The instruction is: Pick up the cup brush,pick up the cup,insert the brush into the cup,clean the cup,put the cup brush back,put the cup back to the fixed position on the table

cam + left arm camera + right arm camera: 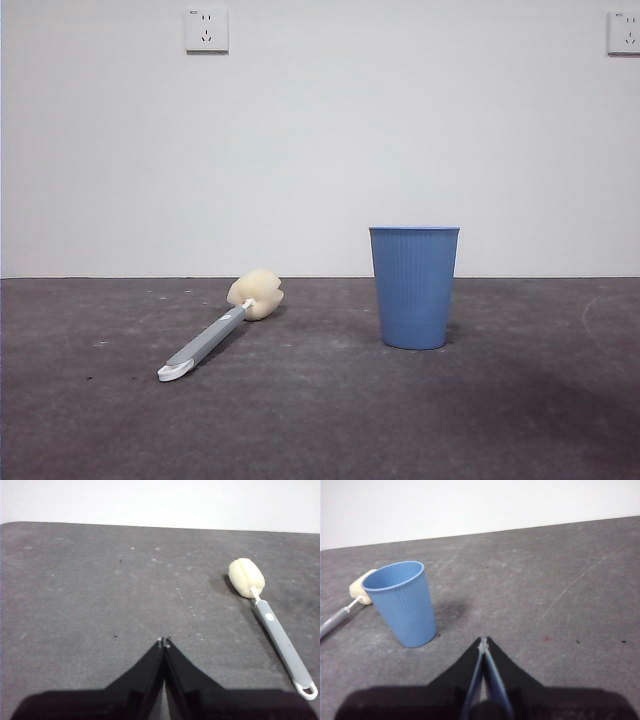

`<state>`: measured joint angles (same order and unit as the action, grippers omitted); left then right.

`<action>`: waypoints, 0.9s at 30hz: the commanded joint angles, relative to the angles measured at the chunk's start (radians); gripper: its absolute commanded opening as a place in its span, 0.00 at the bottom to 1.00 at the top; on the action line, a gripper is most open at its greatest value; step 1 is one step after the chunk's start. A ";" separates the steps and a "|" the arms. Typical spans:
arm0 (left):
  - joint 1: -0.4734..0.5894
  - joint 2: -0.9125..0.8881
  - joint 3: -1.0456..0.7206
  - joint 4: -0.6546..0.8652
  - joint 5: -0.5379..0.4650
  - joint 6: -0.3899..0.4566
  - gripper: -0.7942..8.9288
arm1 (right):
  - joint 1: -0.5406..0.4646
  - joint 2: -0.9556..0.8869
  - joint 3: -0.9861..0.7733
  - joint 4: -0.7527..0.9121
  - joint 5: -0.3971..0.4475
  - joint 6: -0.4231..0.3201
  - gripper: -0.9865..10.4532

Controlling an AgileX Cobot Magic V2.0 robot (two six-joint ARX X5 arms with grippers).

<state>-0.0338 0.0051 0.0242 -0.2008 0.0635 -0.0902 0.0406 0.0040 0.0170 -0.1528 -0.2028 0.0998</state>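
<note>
The cup brush [215,332] lies flat on the table [320,420], left of centre, its cream sponge head toward the wall and its white tip toward the front. The blue ribbed cup [414,286] stands upright to its right, empty. In the left wrist view my left gripper [164,641] hovers shut over bare table, well apart from the brush [272,623]. In the right wrist view my right gripper [483,642] is shut and holds nothing, a short way from the cup [405,602]; the brush [347,610] shows partly behind the cup. Neither arm appears in the front view.
A white wall rises behind the table's far edge, with two sockets [206,30] high up. A faint red speck [546,639] marks the table near the right gripper.
</note>
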 commanded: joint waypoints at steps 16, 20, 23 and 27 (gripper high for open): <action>0.002 0.058 0.257 -0.180 0.151 -0.176 0.07 | 0.022 0.150 0.278 -0.084 -0.045 0.261 0.08; 0.002 0.130 0.365 -0.290 0.213 -0.169 0.07 | 0.030 0.252 0.417 -0.232 -0.115 0.206 0.08; 0.002 0.194 0.447 -0.375 0.265 -0.129 0.07 | 0.035 0.332 0.525 -0.356 -0.194 0.137 0.08; 0.002 0.286 0.554 -0.500 0.340 -0.051 0.07 | 0.035 0.441 0.666 -0.557 -0.273 0.024 0.08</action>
<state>-0.0338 0.2775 0.5625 -0.6827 0.3843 -0.1967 0.0727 0.4278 0.6563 -0.6689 -0.4641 0.2035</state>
